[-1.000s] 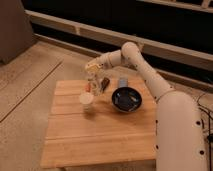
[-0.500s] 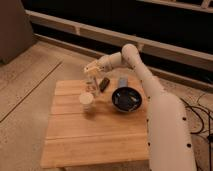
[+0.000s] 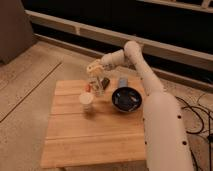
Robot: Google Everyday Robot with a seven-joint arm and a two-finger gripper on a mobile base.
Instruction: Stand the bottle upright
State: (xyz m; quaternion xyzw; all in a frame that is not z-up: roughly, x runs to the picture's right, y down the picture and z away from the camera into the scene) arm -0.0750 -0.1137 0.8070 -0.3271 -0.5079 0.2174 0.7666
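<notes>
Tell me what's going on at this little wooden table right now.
A one-armed mobile robot is reaching across the wooden table, with its hand at the far side, right at a slim whitish bottle. The bottle looks roughly upright under the hand, next to a small orange-red object. A white cup stands just in front, and a dark bowl sits to the right. Whether the bottle rests on the table by itself can't be told.

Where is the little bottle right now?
The bottle is at the far side of the wooden table, under the claw, just behind the white cup and left of the dark bowl.
</notes>
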